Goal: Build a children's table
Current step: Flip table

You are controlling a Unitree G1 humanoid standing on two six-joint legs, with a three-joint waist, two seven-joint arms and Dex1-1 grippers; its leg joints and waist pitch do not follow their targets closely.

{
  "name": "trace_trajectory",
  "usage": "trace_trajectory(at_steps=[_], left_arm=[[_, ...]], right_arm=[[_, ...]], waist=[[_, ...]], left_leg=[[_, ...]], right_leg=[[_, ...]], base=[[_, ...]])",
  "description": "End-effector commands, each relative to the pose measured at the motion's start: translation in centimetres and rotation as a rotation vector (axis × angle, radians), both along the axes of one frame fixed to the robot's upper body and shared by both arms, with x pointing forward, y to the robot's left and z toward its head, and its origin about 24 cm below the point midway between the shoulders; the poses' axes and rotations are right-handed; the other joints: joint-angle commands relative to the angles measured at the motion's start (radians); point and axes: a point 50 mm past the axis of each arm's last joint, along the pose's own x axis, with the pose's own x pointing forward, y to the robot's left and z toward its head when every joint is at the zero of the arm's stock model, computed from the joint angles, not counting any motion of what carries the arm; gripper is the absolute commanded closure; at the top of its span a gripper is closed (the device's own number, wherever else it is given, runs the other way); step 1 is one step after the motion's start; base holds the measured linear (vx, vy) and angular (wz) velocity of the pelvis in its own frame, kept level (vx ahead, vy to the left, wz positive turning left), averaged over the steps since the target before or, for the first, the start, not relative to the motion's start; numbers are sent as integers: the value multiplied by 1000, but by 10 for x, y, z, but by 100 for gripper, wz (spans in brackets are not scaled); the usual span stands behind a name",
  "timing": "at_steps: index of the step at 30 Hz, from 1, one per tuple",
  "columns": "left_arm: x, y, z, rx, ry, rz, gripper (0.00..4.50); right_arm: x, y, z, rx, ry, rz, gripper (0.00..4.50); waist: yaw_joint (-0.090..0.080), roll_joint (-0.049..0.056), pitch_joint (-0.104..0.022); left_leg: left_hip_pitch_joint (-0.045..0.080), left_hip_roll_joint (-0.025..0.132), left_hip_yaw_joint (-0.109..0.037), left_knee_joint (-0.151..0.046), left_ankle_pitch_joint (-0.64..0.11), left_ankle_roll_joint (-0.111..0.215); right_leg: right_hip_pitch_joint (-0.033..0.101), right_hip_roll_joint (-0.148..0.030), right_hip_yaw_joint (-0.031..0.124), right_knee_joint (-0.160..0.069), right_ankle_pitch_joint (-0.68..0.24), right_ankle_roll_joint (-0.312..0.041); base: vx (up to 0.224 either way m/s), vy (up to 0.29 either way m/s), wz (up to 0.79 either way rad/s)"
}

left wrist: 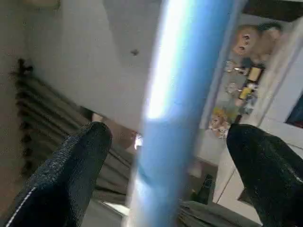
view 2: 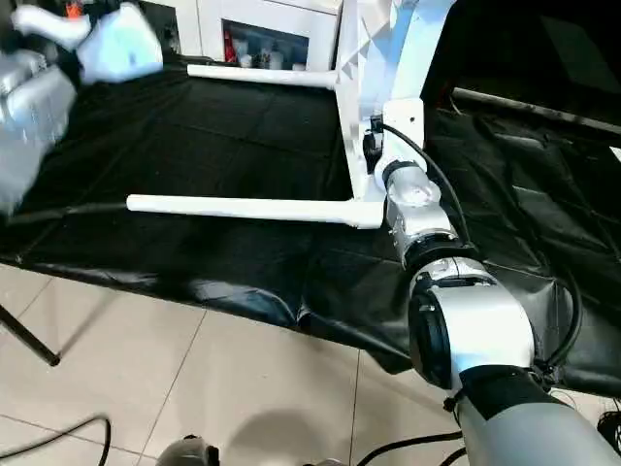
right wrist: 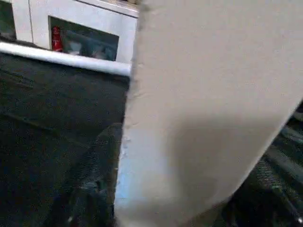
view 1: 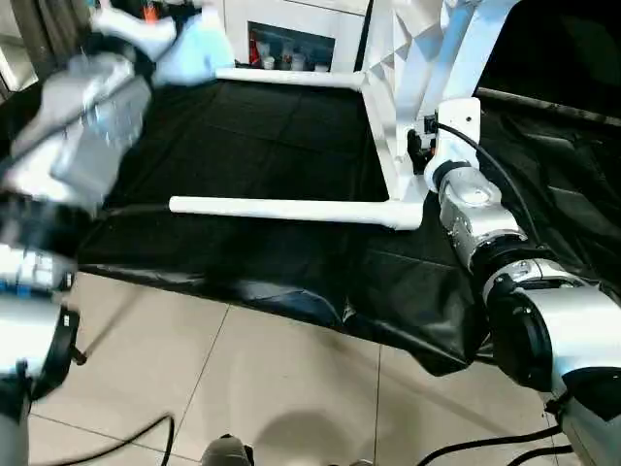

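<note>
Your white plastic rectangular tabletop (view 1: 403, 58) stands on edge on the black cloth-covered work table (view 1: 252, 136), ribbed underside turned toward the robot's left. Two long white tubular legs sit in its corner sockets and run level toward the left: the near leg (view 1: 281, 208) just above the cloth, the far leg (view 1: 291, 78) along the table's back edge. Your right gripper (right wrist: 165, 208) is at the tabletop's near edge, a black finger (right wrist: 102, 161) showing on either side of the white panel; it appears to clasp the edge, though contact is hard to confirm. Your left gripper (left wrist: 165, 156) is raised at upper left, jaws wide, a blurred pale tube (left wrist: 180, 109) between its fingers (left wrist: 71, 165) without touching.
</note>
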Motion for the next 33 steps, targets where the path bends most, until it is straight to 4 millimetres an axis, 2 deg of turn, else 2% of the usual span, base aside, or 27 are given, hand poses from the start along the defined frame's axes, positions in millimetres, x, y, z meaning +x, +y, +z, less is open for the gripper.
trace_trajectory(at_steps=[1, 5, 6, 9, 10, 12, 14, 16, 17, 21, 22, 23, 25, 26, 27, 30, 31, 32, 33], left_arm=[[1, -4, 6, -25, -25, -12, 18], [3, -1, 10, -51, -44, 7, 49], [4, -2, 13, -64, -55, 2, 63], [4, -3, 15, -73, -64, -9, 79], [4, -5, 14, -85, -64, -24, 79], [4, -6, 12, -98, -63, -35, 119], [5, -8, 6, -128, -49, -51, 130], [5, -8, 4, -141, -35, -56, 143], [6, -8, 1, -157, -24, -61, 164], [7, -1, -2, -267, -13, -51, 188], [7, -1, -2, -267, -13, -51, 202], [8, 5, -5, -322, -4, -32, 208], [8, 5, -5, -323, -4, -32, 213], [9, 11, -8, -362, 4, -18, 221], [9, 11, -8, -362, 4, -18, 228], [8, 20, -14, -467, 22, -7, 233], [8, 20, -14, -467, 22, -7, 235], [8, 21, -16, -495, 27, -7, 236], [7, 22, -18, -533, 29, -11, 236]], right_arm=[[2, -4, 11, -12, -30, -2, 226], [2, -6, 11, -13, -33, -3, 237], [2, -8, 11, -12, -36, -5, 238], [2, -9, 12, -12, -39, -7, 239], [2, -10, 13, -17, -43, -7, 239], [2, -11, 14, -21, -47, -8, 241], [3, -14, 17, -24, -56, -14, 241], [3, -16, 19, -26, -61, -17, 241], [3, -17, 21, -27, -71, -20, 241], [5, -19, 38, -37, -131, -13, 241], [5, -19, 38, -37, -131, -13, 241], [6, -21, 49, -31, -171, -6, 241], [6, -21, 49, -32, -172, -6, 242], [7, -21, 60, -53, -215, 11, 242], [7, -21, 60, -53, -215, 11, 243], [6, -26, 78, -82, -283, 24, 244], [6, -26, 78, -82, -283, 24, 244], [6, -28, 81, -85, -294, 23, 245], [6, -31, 87, -90, -315, 19, 245]], waist=[[4, 19, -87], [5, 19, -89], [5, 24, -88], [6, 22, -89], [5, 25, -89], [6, 24, -89], [7, 27, -90], [8, 25, -90], [9, 25, -91], [10, 22, -93], [10, 24, -93], [9, 21, -94], [7, 20, -92], [8, 20, -93], [7, 20, -93], [7, 19, -97], [8, 19, -98], [9, 17, -103], [10, 17, -101]], left_leg=[[34, 58, -23, -70, -109, -49], [33, 59, -24, -68, -97, -43], [33, 59, -24, -68, -99, -44], [35, 60, -24, -68, -103, -46], [35, 60, -24, -68, -107, -48], [35, 60, -24, -68, -105, -50], [34, 59, -24, -67, -101, -48], [34, 59, -23, -66, -95, -46], [34, 59, -23, -66, -93, -45], [33, 57, -21, -63, -75, -36], [34, 58, -21, -63, -72, -32], [33, 58, -21, -62, -67, -29], [33, 57, -20, -61, -64, -22], [30, 56, -19, -59, -43, -11], [28, 56, -19, -58, -36, -7], [26, 53, -16, -51, 15, 17], [25, 53, -16, -49, 28, 23], [21, 49, -14, -43, 61, 39], [16, 48, -12, -38, 75, 54]], right_leg=[[53, -123, 50, -46, 25, -200], [55, -124, 51, -44, 47, -206], [53, -122, 50, -44, 44, -206], [54, -124, 50, -45, 45, -209], [54, -123, 50, -45, 46, -210], [55, -123, 50, -44, 55, -213], [55, -122, 50, -43, 64, -214], [57, -122, 50, -42, 73, -217], [57, -122, 50, -41, 75, -217], [58, -121, 50, -39, 95, -222], [57, -120, 49, -40, 96, -223], [57, -119, 49, -38, 99, -222], [56, -118, 49, -38, 92, -222], [58, -120, 50, -37, 101, -226], [59, -120, 50, -36, 107, -226], [60, -117, 50, -28, 155, -232], [60, -117, 50, -26, 171, -236], [60, -112, 49, -20, 209, -239], [55, -109, 50, -17, 233, -240]], base=[[0, 0, 0], [0, 0, 0], [0, 0, 0], [0, 0, 0], [0, 0, 0], [0, 0, 0], [0, 0, 0], [0, 0, 0], [0, 0, 0], [0, 0, 0], [0, 0, 0], [0, 0, 0], [0, 0, 0], [0, 0, 0], [0, 0, 0], [0, 0, 0], [0, 0, 0], [0, 0, 0], [0, 0, 0]])
